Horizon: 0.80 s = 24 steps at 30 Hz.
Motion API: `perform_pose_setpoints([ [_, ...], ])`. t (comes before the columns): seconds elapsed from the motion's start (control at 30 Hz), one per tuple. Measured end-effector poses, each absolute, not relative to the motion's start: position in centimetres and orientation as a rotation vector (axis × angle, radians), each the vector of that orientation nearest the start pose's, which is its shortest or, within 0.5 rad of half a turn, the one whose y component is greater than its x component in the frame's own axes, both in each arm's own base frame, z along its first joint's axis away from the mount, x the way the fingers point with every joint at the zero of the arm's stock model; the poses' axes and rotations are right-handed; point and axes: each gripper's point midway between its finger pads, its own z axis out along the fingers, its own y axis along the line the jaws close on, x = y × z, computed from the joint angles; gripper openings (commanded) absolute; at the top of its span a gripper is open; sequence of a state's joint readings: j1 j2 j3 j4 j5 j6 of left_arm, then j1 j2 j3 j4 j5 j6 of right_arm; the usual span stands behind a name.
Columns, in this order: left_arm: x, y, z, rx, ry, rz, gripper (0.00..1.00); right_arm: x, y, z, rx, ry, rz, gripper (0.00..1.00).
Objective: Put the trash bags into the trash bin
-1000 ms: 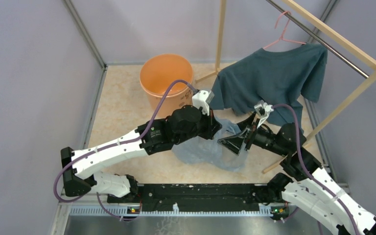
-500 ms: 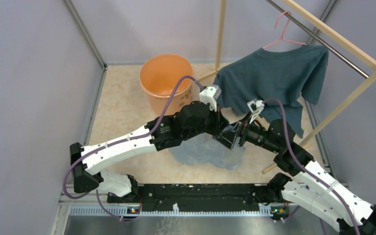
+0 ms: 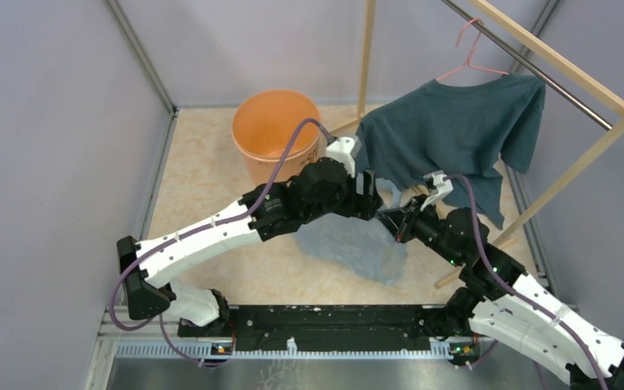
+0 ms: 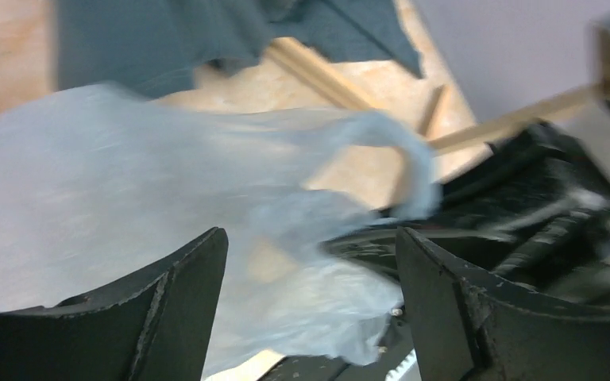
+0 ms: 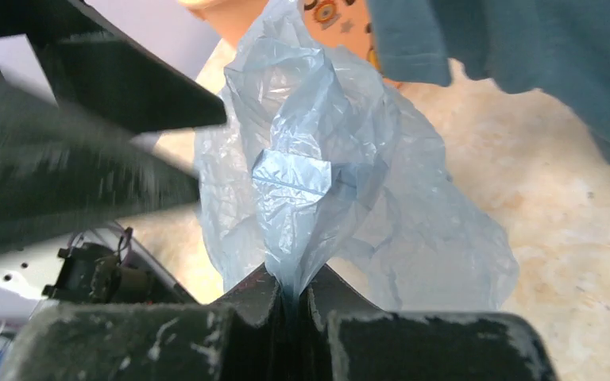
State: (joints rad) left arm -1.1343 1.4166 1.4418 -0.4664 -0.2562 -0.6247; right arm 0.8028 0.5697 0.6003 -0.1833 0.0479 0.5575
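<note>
The trash bag (image 3: 356, 248) is a pale blue wrinkly film, draped between the two arms over the floor. My right gripper (image 5: 290, 300) is shut on a bunched fold of the trash bag (image 5: 318, 159), which rises out of its jaws. In the top view the right gripper (image 3: 390, 221) sits just right of the left gripper (image 3: 374, 199). My left gripper (image 4: 310, 278) is open; the bag film (image 4: 127, 182) hangs loose between and beyond its fingers (image 4: 183, 302). The trash bin (image 3: 276, 130) is the orange bucket, standing upright behind the left arm.
A dark teal T-shirt (image 3: 455, 130) hangs from a pink hanger (image 3: 471, 53) on a wooden rack (image 3: 561, 57) at the back right, close above both grippers. A rack leg (image 3: 366, 61) stands right of the bin. Grey walls close in both sides.
The right gripper has closed on the bag, having been open. The left gripper has opened and let go of the bag. The bag now hangs lower and flatter.
</note>
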Motion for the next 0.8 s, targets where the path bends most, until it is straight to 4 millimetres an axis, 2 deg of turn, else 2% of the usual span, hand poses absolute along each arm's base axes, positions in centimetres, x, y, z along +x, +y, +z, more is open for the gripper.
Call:
perform_pose_setpoints([
  [0.1,22.7,-34.9,29.6,0.296,2.136,-0.773,0.86,18.7,19.6,24.7,-0.134,1.807,0.893,0.00],
  [0.23,27.7,-28.0,29.7,0.154,2.159,-0.619,0.92,17.9,17.8,25.1,-0.113,1.776,0.866,0.00],
  [0.3,29.5,-25.1,30.7,0.124,2.151,-0.536,0.92,17.4,17.3,25.7,-0.122,1.746,0.871,0.00],
  [0.4,31.8,-22.6,33.1,0.127,2.113,-0.450,0.87,17.0,16.8,25.7,-0.141,1.735,0.857,0.00],
  [0.5,34.8,-21.8,34.8,0.156,2.081,-0.375,0.83,16.8,16.3,25.3,-0.152,1.760,0.829,0.00],
  [0.57,36.7,-22.0,34.2,0.189,2.089,-0.326,0.76,16.6,15.9,25.8,-0.151,1.761,0.816,0.00],
  [0.67,38.5,-23.1,30.7,0.281,2.161,-0.260,0.66,16.4,15.0,28.0,-0.139,1.721,0.808,0.00],
  [0.7,38.9,-23.4,28.9,0.320,2.199,-0.235,0.63,16.3,14.6,28.8,-0.129,1.701,0.806,0.00],
  [0.8,39.2,-24.1,25.3,0.409,2.287,-0.205,0.57,15.9,13.4,31.2,-0.095,1.641,0.802,0.00],
])
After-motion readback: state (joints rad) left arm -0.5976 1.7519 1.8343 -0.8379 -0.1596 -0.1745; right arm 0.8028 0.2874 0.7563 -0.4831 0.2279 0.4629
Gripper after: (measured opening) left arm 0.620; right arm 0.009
